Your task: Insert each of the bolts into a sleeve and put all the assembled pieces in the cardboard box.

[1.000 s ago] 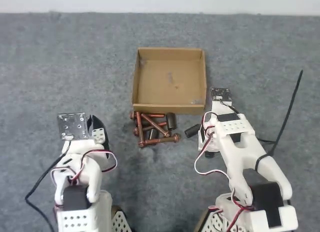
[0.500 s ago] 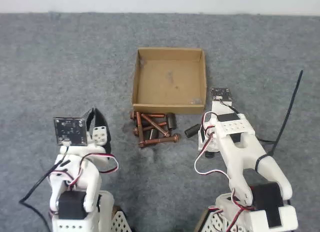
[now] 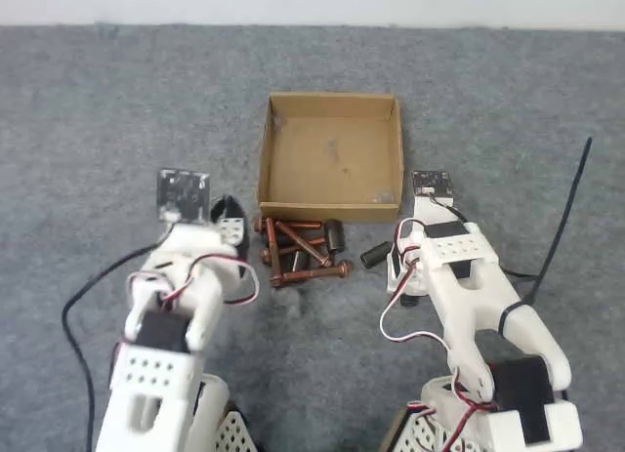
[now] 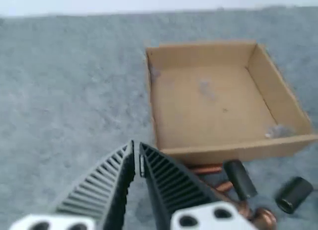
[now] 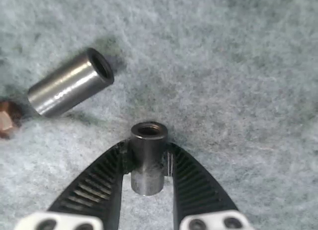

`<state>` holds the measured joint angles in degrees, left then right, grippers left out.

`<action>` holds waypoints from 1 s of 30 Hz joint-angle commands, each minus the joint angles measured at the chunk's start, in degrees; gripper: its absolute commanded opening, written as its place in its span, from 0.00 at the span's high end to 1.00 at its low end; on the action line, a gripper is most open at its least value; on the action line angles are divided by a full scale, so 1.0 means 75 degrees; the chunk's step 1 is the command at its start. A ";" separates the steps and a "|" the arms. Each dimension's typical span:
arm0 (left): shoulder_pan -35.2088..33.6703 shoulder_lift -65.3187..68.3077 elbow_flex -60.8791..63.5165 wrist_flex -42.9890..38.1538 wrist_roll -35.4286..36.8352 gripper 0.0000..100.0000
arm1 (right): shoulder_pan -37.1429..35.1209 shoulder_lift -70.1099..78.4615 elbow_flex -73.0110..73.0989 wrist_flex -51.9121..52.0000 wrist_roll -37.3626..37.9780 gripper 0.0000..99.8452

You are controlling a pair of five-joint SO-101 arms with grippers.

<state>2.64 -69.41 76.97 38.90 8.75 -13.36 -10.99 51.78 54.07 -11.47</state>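
The right hand [image 5: 147, 149] is gripping an upright sleeve [image 5: 147, 165].
A second sleeve [image 5: 69, 89] is lying on the grey worktop [image 5: 238, 66] farther off to the left, with a copper bolt head [image 5: 7, 119] sitting just beside it.

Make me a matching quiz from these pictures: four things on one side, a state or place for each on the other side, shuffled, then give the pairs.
1 cardboard box
2 bolts
3 right claw
4 left claw

A shut on a sleeve
B heaped just outside the box
C shut, holding nothing
D no bolts inside

Pairs: 1-D, 2-B, 3-A, 4-C
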 commanded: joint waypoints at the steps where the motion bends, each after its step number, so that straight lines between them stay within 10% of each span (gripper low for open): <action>1: 0.0258 0.1700 0.0006 -0.1407 0.1711 0.99 | 0.0053 -0.0322 0.0023 -0.0111 0.0105 0.99; 14: 0.0610 0.5638 -0.1307 -0.1899 0.1969 0.91 | 0.0041 -0.0322 0.0035 -0.0381 0.0117 0.99; 30: 0.1371 0.6130 -0.1752 -0.1289 0.1922 0.91 | 0.0041 -0.0322 0.0035 -0.0428 0.0574 0.99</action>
<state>10.20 -23.08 65.54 28.88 22.81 -13.27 -11.08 52.22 52.57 -8.66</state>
